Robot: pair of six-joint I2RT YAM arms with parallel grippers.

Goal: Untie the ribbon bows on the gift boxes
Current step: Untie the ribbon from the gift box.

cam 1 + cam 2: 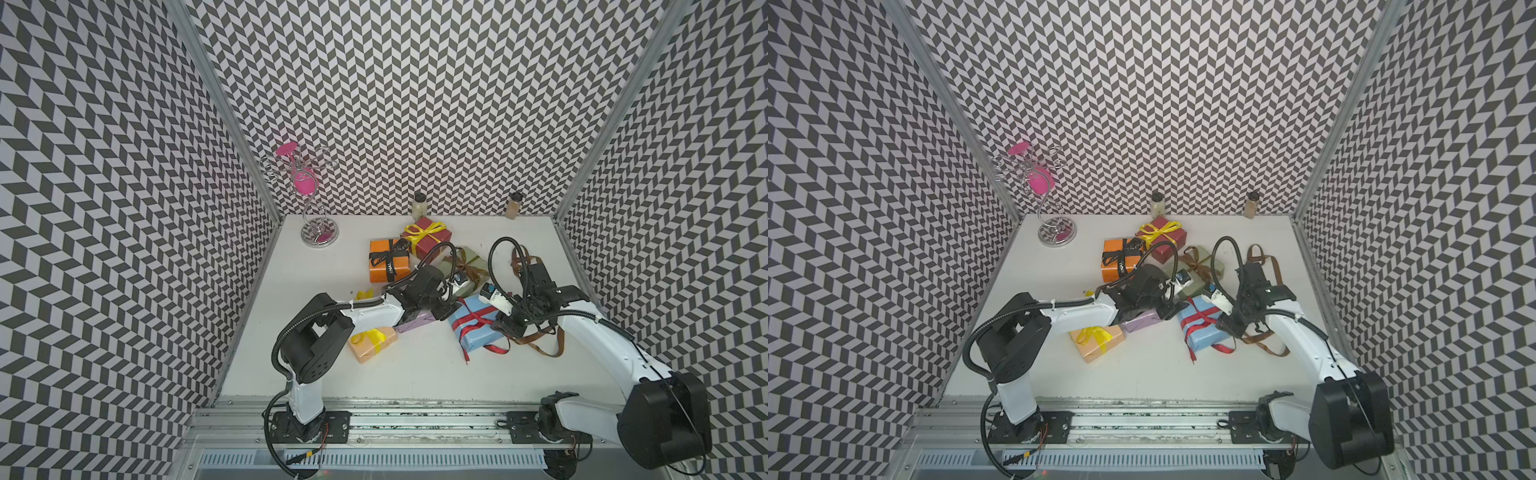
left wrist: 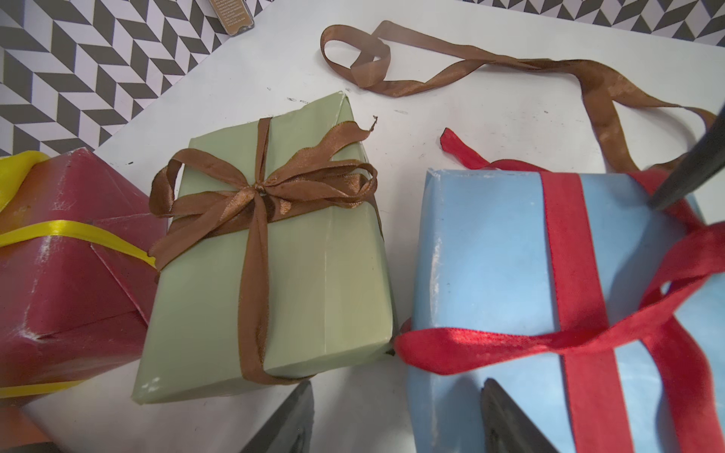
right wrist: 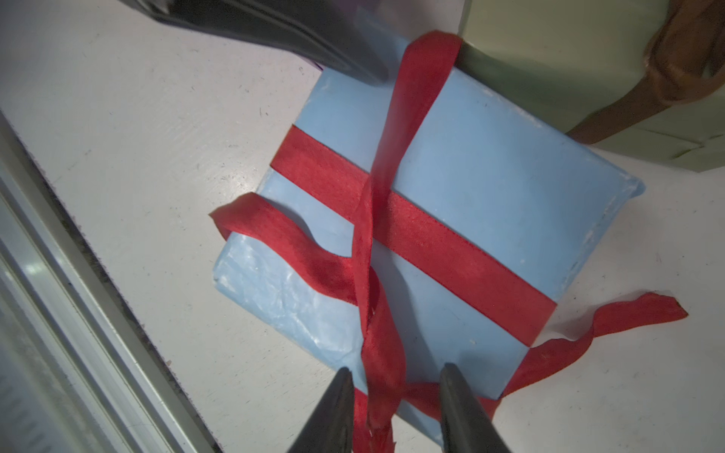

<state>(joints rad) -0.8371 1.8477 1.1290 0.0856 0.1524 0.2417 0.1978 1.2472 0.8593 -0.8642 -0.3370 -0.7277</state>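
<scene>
Between my right fingers runs a tail of the red ribbon, hanging off the right-hand edge of the light blue box. Those fingers stand parted, one on each side of the strip, brushing it at most and not squeezing it. Red bands cross over the box's top, and other slack ends trail onto the tabletop.

Every box I see is wrapped shut. Just beside the blue one sits the sage green box with its brown bow tied. Against that is the dark red box, bound in a yellow ribbon. A loose brown ribbon lies on the tabletop beyond them.

My left fingers are spread wide, gripping nothing. One tip lies over the blue box's corner toward my left arm; whether it presses the paper I cannot tell.
</scene>
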